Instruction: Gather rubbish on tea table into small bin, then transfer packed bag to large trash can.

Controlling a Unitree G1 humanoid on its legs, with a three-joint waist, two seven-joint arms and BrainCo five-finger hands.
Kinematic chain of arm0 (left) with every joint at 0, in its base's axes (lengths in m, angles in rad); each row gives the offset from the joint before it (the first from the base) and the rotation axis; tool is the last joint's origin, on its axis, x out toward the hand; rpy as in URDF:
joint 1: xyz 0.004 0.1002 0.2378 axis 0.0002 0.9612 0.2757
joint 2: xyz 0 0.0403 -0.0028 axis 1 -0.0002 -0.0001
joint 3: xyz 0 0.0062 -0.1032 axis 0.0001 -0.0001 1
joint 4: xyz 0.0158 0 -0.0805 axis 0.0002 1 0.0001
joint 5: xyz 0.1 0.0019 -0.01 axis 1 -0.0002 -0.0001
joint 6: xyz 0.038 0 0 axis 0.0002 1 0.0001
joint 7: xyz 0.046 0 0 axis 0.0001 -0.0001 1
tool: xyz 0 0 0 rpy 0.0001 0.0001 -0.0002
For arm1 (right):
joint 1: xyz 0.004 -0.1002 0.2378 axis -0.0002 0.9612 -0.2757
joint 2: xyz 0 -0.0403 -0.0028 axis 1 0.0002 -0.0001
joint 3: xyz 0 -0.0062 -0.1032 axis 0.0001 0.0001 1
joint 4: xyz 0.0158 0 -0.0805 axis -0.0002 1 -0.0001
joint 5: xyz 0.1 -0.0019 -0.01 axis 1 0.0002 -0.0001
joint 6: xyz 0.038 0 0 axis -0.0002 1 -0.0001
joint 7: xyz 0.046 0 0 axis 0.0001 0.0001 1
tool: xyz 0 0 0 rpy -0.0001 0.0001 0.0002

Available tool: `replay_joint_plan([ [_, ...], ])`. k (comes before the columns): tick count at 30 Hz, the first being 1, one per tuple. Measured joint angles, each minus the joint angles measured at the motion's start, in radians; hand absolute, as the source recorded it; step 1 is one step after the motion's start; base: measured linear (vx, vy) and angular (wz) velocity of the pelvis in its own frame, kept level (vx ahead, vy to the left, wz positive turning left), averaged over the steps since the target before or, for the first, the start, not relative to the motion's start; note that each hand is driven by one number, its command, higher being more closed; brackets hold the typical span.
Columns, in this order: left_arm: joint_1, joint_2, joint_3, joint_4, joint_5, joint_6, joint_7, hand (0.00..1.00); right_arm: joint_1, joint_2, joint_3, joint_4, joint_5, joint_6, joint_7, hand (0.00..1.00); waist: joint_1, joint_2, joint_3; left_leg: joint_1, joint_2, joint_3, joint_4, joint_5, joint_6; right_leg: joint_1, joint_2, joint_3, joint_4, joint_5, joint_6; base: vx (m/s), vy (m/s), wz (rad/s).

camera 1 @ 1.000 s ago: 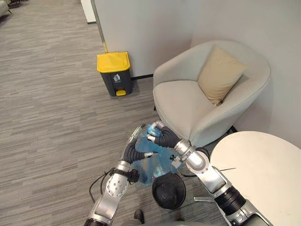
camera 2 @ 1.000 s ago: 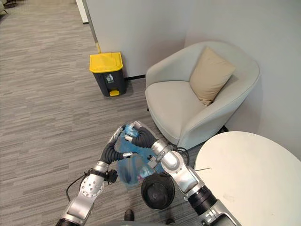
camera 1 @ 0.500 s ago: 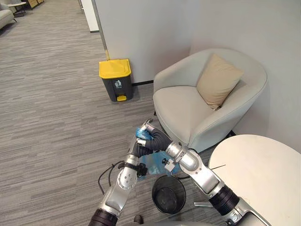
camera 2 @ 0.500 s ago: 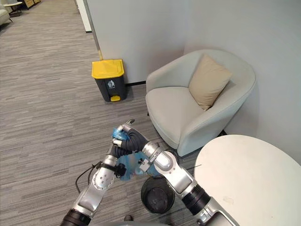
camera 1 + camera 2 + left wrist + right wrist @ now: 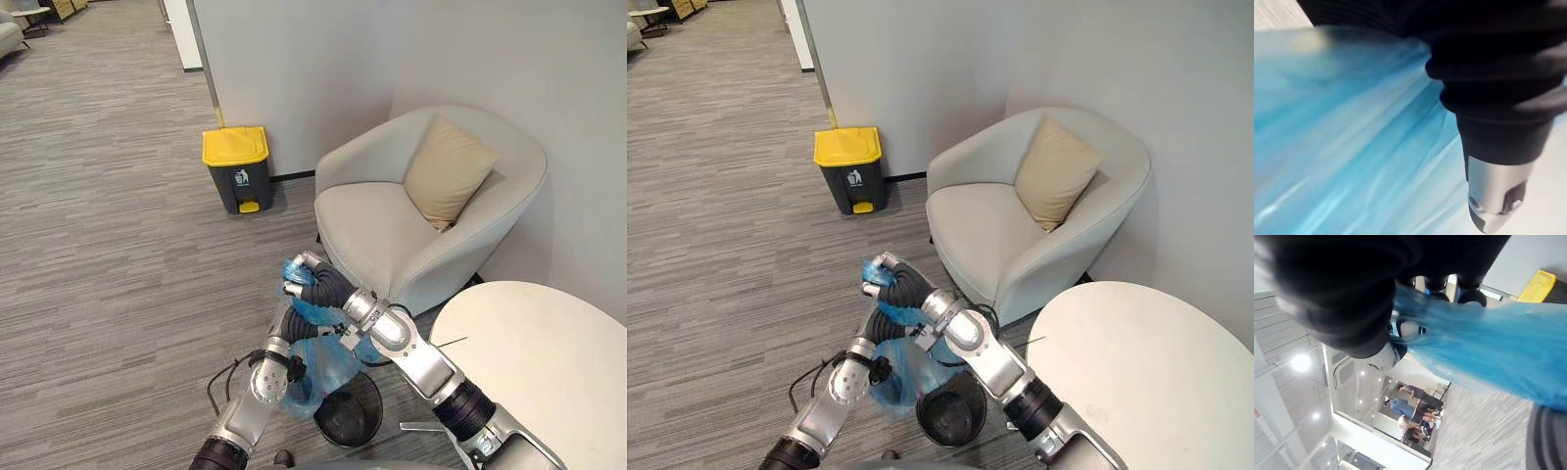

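A blue plastic bag with rubbish in it hangs in the air, its bottom just over the left rim of the small black bin on the floor. My right hand is shut on the bag's bunched top, its silver fingertips curled over the plastic. My left hand is just below it, against the bag's neck, with blue plastic pressed close to it. The large grey trash can with a yellow lid stands shut by the wall, further ahead and to the left.
A pale armchair with a tan cushion stands ahead on the right. The round white tea table is at lower right. Grey carpet stretches left towards the trash can. People stand far off.
The camera has tilted up. My right hand has lifted the bag's top higher, and the bag now hangs free over the small bin; my left hand sits lower on its neck.
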Motion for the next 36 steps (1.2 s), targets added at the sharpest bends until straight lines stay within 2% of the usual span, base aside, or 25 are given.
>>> replay_joint_plan([
  [7,0.003,-0.006,-0.004,0.065,0.0,0.004,-0.017,0.0,-0.002,0.003,-0.009,0.0,0.027,0.0,-0.011,1.0,0.022,-0.002,-0.001,0.0,0.004,-0.003,0.0,0.001,-0.001,0.0,0.004,-0.001,0.001,0.0,0.0,0.0,0.0,0.0],
  [15,0.012,-0.005,-0.008,0.084,-0.001,0.007,0.004,0.0,-0.04,0.042,0.009,-0.013,0.135,0.0,-0.005,1.0,0.023,-0.006,-0.003,0.006,0.003,-0.004,0.0,0.001,-0.002,0.007,0.004,-0.001,-0.001,0.0,0.0,0.0,0.0,0.0],
  [20,0.012,-0.005,-0.008,0.102,0.002,0.029,0.012,0.0,-0.04,0.042,0.071,-0.038,0.182,0.0,0.011,1.0,0.023,-0.008,-0.005,0.009,0.005,-0.004,0.0,0.0,-0.003,0.008,0.0,-0.001,0.0,0.0,0.0,0.0,0.0,0.0],
  [25,0.013,-0.006,-0.005,0.134,0.02,0.049,0.062,0.0,-0.041,0.044,0.134,-0.058,0.244,0.0,0.013,1.0,0.023,-0.008,-0.005,0.009,0.005,-0.004,0.0,0.0,-0.003,0.009,-0.002,0.0,-0.001,0.0,0.0,0.0,0.0,0.0],
  [29,0.032,-0.011,-0.011,0.142,0.066,0.066,0.095,0.0,-0.04,0.045,0.212,-0.058,0.248,0.003,0.013,1.0,0.025,-0.008,-0.005,0.008,0.005,-0.004,0.0,-0.001,-0.004,0.009,-0.002,0.0,-0.002,0.0,0.0,0.0,0.0,0.0],
  [31,0.035,-0.007,-0.006,0.178,0.077,0.059,0.112,0.0,-0.04,0.045,0.227,-0.058,0.249,0.004,0.012,1.0,0.025,-0.008,-0.005,0.009,0.005,-0.004,0.0,0.0,-0.004,0.009,-0.002,-0.001,-0.002,0.0,0.0,0.0,0.0,0.0],
  [32,0.039,-0.007,-0.002,0.216,0.081,0.052,0.135,1.0,-0.04,0.045,0.24,-0.057,0.249,0.006,0.012,1.0,0.025,-0.008,-0.005,0.009,0.005,-0.004,0.0,0.0,-0.004,0.009,-0.002,-0.001,-0.002,0.0,0.0,0.0,0.0,0.0],
  [36,0.045,-0.007,0.004,0.282,0.081,0.051,0.17,1.0,-0.04,0.041,0.291,-0.056,0.249,0.021,0.012,1.0,0.025,-0.008,-0.004,0.009,0.006,-0.005,0.0,-0.003,-0.008,0.009,-0.002,-0.001,0.0,0.0,0.0,0.0,0.0,0.0],
])
